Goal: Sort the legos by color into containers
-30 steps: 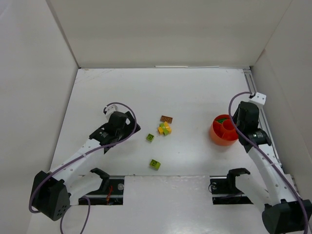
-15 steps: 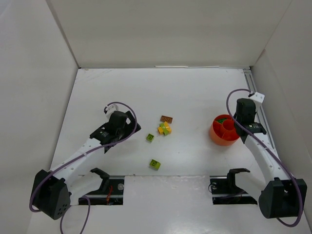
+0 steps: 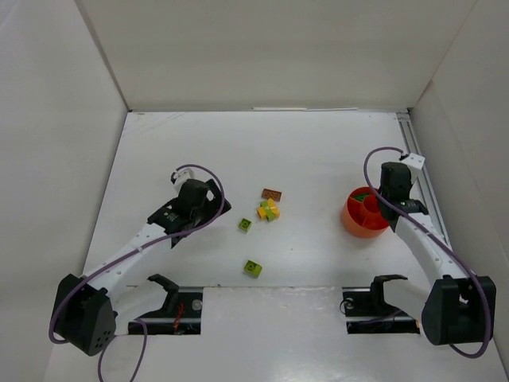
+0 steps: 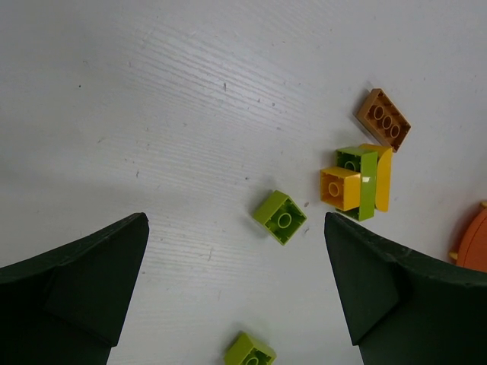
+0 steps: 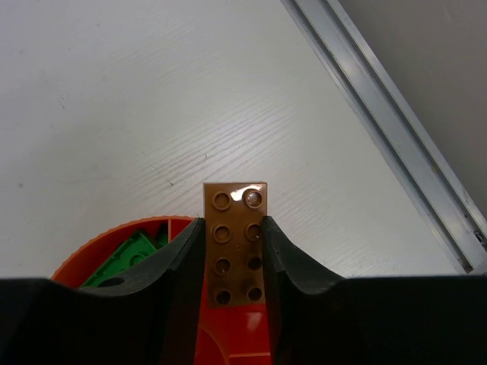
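Observation:
My right gripper (image 5: 233,236) is shut on a flat brown lego plate (image 5: 235,236) and holds it over the far rim of the orange divided bowl (image 5: 84,262), which holds green legos (image 5: 129,258). In the top view the bowl (image 3: 359,223) sits at the right with the right gripper (image 3: 388,189) over its far right edge. My left gripper (image 4: 236,304) is open and empty above the table. Ahead of it lie a lime brick (image 4: 280,217), a second lime brick (image 4: 249,352), a yellow and lime cluster (image 4: 358,182) and a brown plate (image 4: 383,119).
A metal rail (image 5: 396,129) runs along the table's right edge, close to the bowl. White walls enclose the table on the left, back and right. In the top view the loose bricks (image 3: 269,209) lie mid-table between the arms.
The right arm has swung its wrist a little towards the far side and left over the bowl's right edge. The left arm and the loose bricks have hardly moved.

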`<state>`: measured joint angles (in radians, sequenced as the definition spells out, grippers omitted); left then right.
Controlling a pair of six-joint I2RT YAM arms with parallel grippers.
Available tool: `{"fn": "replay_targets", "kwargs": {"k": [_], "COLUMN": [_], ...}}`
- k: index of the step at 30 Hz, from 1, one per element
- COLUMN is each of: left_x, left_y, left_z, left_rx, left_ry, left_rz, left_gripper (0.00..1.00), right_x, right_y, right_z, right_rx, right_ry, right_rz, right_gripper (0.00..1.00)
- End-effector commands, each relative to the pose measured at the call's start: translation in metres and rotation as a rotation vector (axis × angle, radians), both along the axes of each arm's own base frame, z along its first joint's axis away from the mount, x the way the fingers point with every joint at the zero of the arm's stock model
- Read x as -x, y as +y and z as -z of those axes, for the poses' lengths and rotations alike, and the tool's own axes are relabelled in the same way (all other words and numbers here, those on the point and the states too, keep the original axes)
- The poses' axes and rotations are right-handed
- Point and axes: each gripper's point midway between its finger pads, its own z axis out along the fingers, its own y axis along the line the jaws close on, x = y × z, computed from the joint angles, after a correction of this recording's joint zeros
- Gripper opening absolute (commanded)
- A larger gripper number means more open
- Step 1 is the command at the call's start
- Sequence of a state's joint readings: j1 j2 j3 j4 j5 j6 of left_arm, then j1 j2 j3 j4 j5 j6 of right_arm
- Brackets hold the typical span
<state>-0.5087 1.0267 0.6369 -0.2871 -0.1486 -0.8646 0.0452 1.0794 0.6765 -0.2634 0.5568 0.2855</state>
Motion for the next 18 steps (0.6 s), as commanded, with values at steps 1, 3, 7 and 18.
{"fn": "replay_targets", "kwargs": {"k": [1,3,7,18], "left_x": [-0.009,-0.007,-0.007,-0.006], "left_y": [-0.008,-0.007,-0.007,-0.008], "left_z": [-0.02,-0.016,-0.016,-0.014], "left_rx": [0.031,0.026,0.026,0.032], "left_ry": [-0.048,-0.04,-0.039,-0.036], "left_rz": [0.013,0.013,0.013,0.019], "left_gripper": [1.0,1.0,1.0,1.0], "right_x": [-0.009,-0.008,-0.006,0.006], "right_y": [0.001,0.001,0.003,0.008], "right_z": [-0.011,-0.014,-0.017,-0.018], "right_rx": [-0.013,-0.013,-0.019,-0.047], "right_ry": [-0.067,-0.078,-0.095,-0.128], "right_rz": [-0.008,-0.008,-0.016,-0.039], "right_gripper": [0.32,0.34,0.38,0.51]}}
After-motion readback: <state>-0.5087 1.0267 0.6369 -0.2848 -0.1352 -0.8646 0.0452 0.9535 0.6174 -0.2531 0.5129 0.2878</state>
